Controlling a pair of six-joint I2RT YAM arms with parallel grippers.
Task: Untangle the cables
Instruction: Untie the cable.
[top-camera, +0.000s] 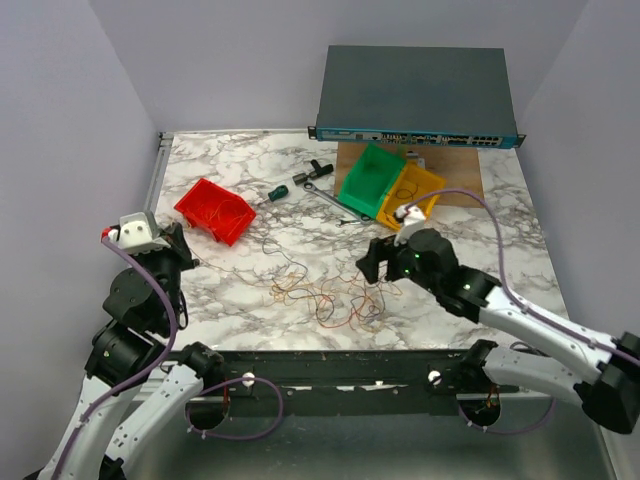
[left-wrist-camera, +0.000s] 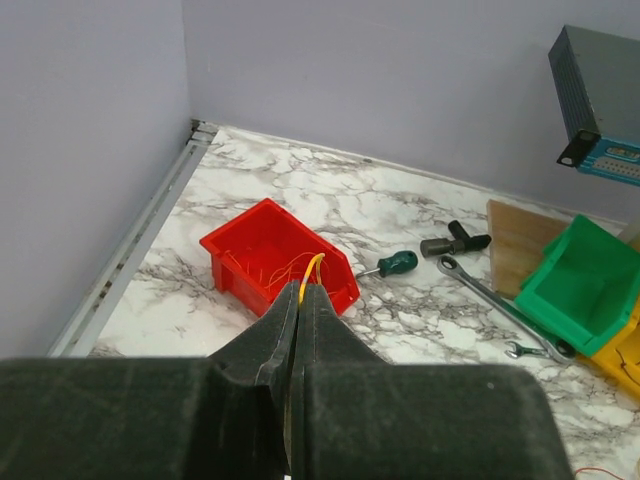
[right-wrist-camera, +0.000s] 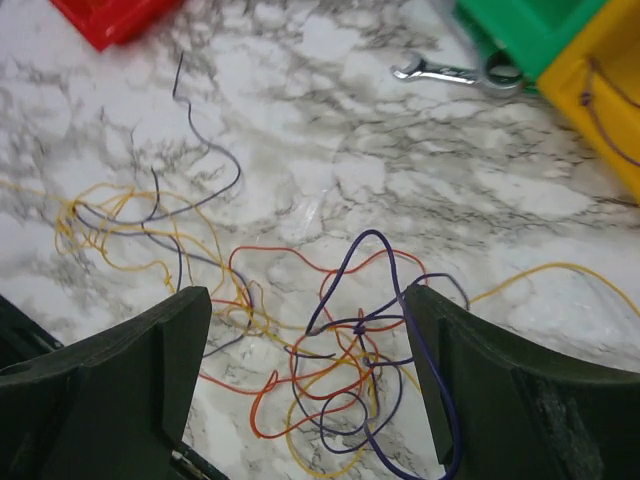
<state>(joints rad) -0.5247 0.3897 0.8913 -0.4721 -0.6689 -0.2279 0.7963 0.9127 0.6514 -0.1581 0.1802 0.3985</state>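
1. The left gripper (left-wrist-camera: 303, 293) is clenching tight on a yellow cable (left-wrist-camera: 313, 265), which is poking up from between its fingertips.
2. That gripper is hovering near the left side of the table (top-camera: 230, 155), with the red bin (left-wrist-camera: 270, 255) sitting just beyond it. Thin yellow strands are lying inside that bin.
3. The right gripper (right-wrist-camera: 310, 385) is hanging released, its jaws spread wide and pointing down at the tabletop.
4. The cables (right-wrist-camera: 340, 370) are lying in a loose tangle on the marble near the front edge, between the two arms. Orange, red, yellow and dark purple strands are crossing each other.
5. The densest knot is showing between the right gripper's open fingers (right-wrist-camera: 480, 400). A purple loop is running close along the inner face of one finger; whether it is touching cannot be told.
6. Looser yellow and dark strands are trailing away toward the red bin's side.
7. The green bin (top-camera: 372, 180) and yellow bin (top-camera: 418, 192) are sitting side by side at the back right, and a dark strand is lying in the yellow one.
8. A wrench (top-camera: 335, 203) and a screwdriver (top-camera: 277, 192) are lying between the red and green bins.
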